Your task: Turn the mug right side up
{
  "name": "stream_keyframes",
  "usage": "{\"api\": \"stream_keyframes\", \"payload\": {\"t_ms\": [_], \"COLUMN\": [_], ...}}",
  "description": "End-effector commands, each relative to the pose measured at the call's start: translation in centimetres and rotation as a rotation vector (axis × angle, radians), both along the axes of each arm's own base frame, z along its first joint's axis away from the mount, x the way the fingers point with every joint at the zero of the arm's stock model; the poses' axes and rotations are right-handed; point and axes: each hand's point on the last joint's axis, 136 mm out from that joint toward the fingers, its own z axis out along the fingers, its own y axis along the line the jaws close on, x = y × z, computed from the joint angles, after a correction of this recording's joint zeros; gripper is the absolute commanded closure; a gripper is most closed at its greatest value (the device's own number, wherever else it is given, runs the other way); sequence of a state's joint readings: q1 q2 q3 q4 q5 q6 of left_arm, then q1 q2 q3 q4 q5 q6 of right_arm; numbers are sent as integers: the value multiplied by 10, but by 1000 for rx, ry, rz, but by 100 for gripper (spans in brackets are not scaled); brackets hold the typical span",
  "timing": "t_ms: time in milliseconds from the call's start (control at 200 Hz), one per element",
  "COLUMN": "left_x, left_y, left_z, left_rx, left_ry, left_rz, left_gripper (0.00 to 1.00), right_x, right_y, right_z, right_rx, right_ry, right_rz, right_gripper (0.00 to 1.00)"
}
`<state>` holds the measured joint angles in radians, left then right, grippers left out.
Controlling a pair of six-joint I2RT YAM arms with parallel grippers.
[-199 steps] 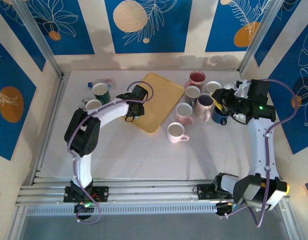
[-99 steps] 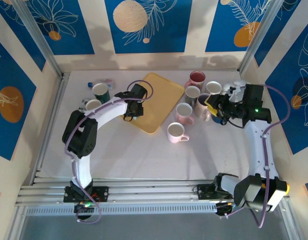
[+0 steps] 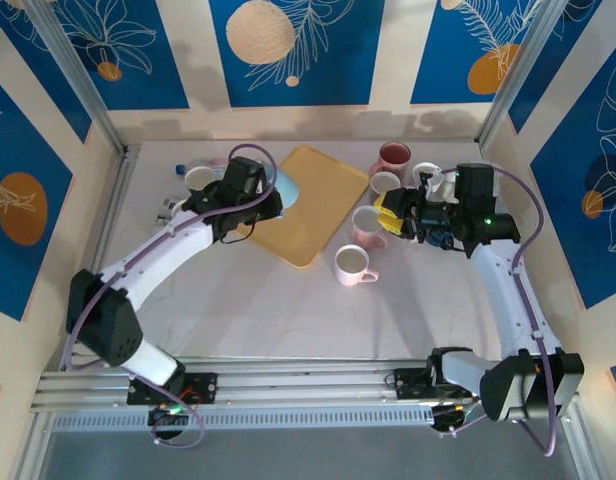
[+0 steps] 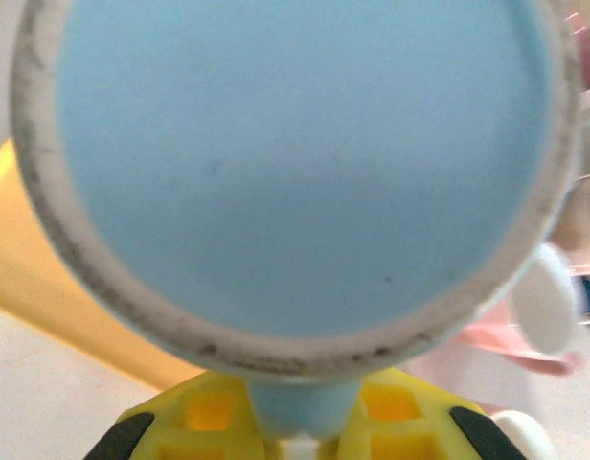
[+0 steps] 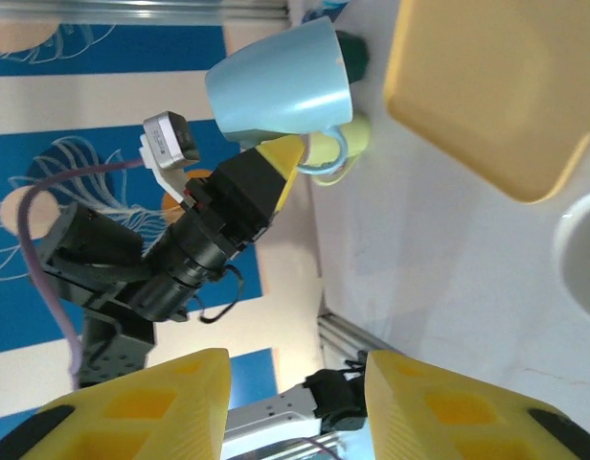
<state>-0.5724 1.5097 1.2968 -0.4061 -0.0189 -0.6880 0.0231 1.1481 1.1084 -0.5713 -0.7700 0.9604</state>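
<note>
My left gripper (image 4: 300, 422) is shut on the handle of a light blue mug (image 4: 295, 163), whose pale ringed base faces the wrist camera. From above, the mug (image 3: 285, 190) hangs over the left edge of the yellow tray (image 3: 323, 215), off the surface. In the right wrist view the mug (image 5: 281, 81) is seen from the side in the air, with its handle in the left gripper (image 5: 285, 153) and its wider mouth end towards the table. My right gripper (image 5: 295, 402) stands open with nothing between its yellow fingers (image 5: 448, 402). From above, the right gripper (image 3: 391, 213) hovers by the mug cluster.
A cluster of mugs stands right of the tray: a maroon-lined mug (image 3: 394, 157), a pink mug (image 3: 366, 226) and a white mug (image 3: 352, 265). A dark green mug (image 3: 200, 180) sits at the back left. Frame posts and walls ring the table.
The left arm has lifted the blue mug off the tray's left side and swung it back and up. The right gripper has moved left over the mug cluster, still open.
</note>
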Motion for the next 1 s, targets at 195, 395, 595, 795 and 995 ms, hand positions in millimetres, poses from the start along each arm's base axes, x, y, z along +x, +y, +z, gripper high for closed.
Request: {"api": "stream_keyframes", "payload": {"t_ms": [195,395,595,795,995], "left_x": [-12,-25,-38,-49,-61], "left_y": [-27,-32,-37,-41,-39], "left_z": [104,132,157,173,182], "left_rx": [-541,-748,-881,-934,-944], "left_ry": [-234,-255,-278,-293,-296], "left_rz": [-38,-76,-121,-165,-181], "left_gripper": [100,100,100,100,100], "right_x": [-11,-4,11,23,36], "right_y": [32,51,70,94,113], "right_z": [24,17,15,23,33], "right_rx": [193,253,293,319,322], "right_ry": [40,69,69,24,-46], "right_rz": [98,75,0,-44,-45], "right_gripper": [56,54,53,51,50]}}
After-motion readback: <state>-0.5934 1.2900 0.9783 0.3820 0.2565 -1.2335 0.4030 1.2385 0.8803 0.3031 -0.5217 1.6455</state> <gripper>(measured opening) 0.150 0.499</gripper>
